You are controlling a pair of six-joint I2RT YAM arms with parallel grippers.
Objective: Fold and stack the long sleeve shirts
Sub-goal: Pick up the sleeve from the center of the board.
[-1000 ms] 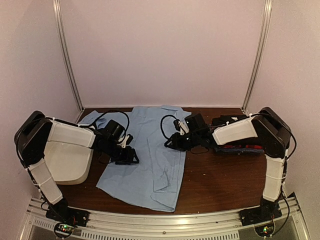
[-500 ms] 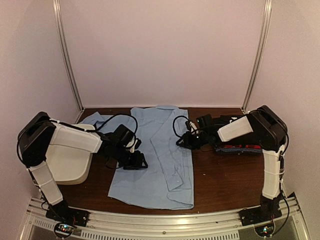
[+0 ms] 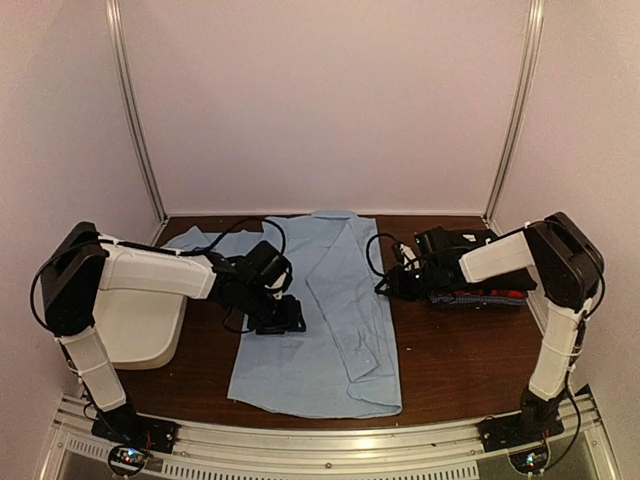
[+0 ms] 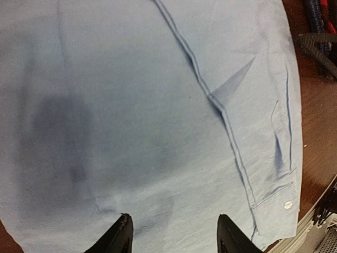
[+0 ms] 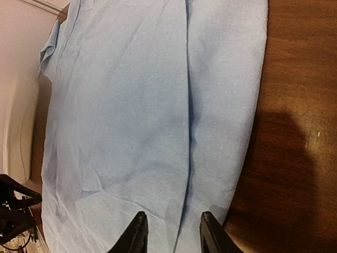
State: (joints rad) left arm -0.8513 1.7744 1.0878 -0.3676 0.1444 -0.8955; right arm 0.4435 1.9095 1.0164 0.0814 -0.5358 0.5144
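The light blue long sleeve shirt (image 3: 330,340) lies spread on the brown table, with one sleeve folded down its right half. My left gripper (image 3: 281,321) is low over the shirt's left part. In the left wrist view it (image 4: 174,227) is open, with flat cloth (image 4: 131,105) under the fingertips (image 4: 122,232). My right gripper (image 3: 390,284) hangs at the shirt's right edge. The right wrist view shows it (image 5: 172,225) open above the cloth (image 5: 137,105), gripping nothing. A stack of folded shirts (image 3: 482,293) in black, red and blue check sits at the right.
A white plastic tub (image 3: 140,330) stands at the left, partly under my left arm. Bare brown table (image 3: 460,360) shows right of the shirt and in front of the stack. A buttoned cuff (image 4: 287,204) lies near the table's front edge.
The blue shirt has slid to the right and lies flatter. My left gripper has moved right with it. My right gripper has drawn back right toward the folded stack.
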